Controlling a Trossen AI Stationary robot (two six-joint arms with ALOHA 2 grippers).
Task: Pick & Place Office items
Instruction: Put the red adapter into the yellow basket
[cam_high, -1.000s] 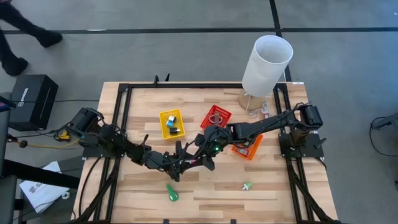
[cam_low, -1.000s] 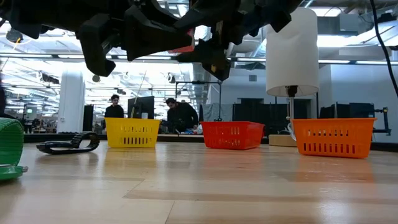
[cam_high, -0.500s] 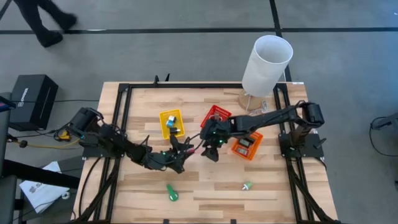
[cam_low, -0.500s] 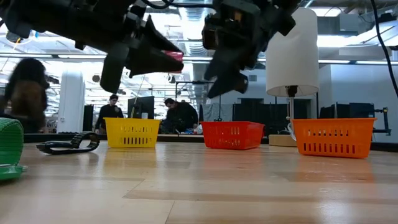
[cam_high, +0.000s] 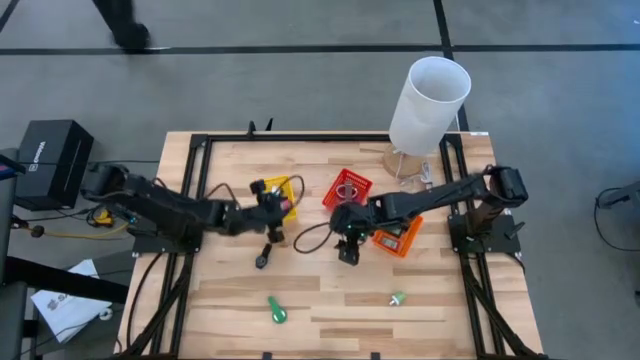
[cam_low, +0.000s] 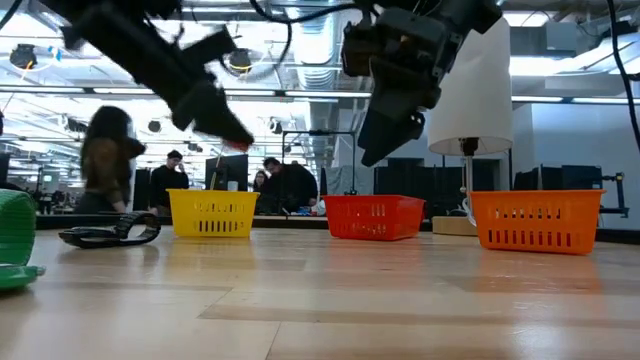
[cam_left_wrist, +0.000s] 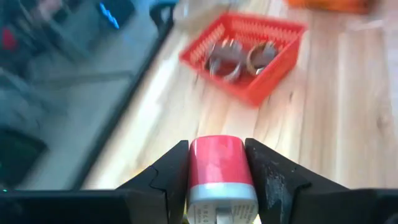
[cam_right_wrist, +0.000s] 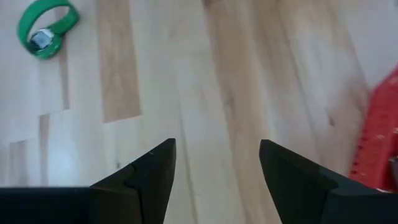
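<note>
From above, the left gripper (cam_high: 272, 203) is seen over the yellow bin (cam_high: 283, 187), the right gripper (cam_high: 347, 247) above bare table beside the orange bin (cam_high: 402, 240). At table height, nothing further is shown. In the left wrist view, a red item (cam_left_wrist: 220, 169) is pinched between the fingers; released askew, it could be bounced off the rim. In the right wrist view, the fingers are spread, empty.

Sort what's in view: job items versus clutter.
Job:
- red charger, clamped in left pincer
- green band
- rings in red bin
- black item

Clutter:
- white cylinder
- black box
- people behind
</note>
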